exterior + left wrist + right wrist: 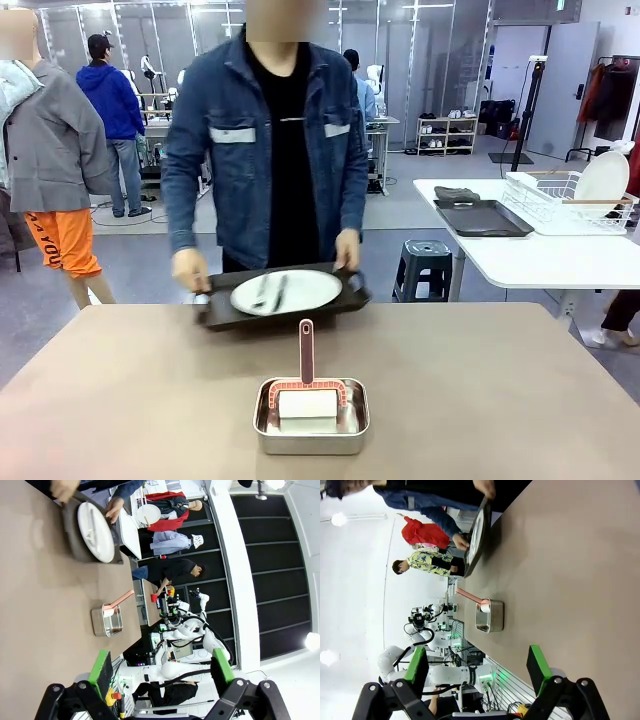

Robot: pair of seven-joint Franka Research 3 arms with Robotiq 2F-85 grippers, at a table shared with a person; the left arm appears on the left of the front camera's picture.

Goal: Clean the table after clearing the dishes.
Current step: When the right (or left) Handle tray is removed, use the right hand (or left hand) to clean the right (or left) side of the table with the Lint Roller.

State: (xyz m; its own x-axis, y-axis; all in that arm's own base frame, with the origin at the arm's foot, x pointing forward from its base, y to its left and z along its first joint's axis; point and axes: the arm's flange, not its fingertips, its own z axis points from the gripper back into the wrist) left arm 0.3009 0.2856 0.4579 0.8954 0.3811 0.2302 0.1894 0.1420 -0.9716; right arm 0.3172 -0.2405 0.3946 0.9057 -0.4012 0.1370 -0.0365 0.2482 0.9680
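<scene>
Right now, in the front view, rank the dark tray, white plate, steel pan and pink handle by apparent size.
1. dark tray and steel pan: too close to rank. The tray looks wider, but the pan sits nearer the camera.
2. white plate
3. pink handle

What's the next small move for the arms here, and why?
Likely wait: keep the left gripper and right gripper open and back. The person's hands hold the tray, with plate, at the far edge of the table, so it isn't cleared. The pink-handled wiper in the steel pan comes after.
</scene>
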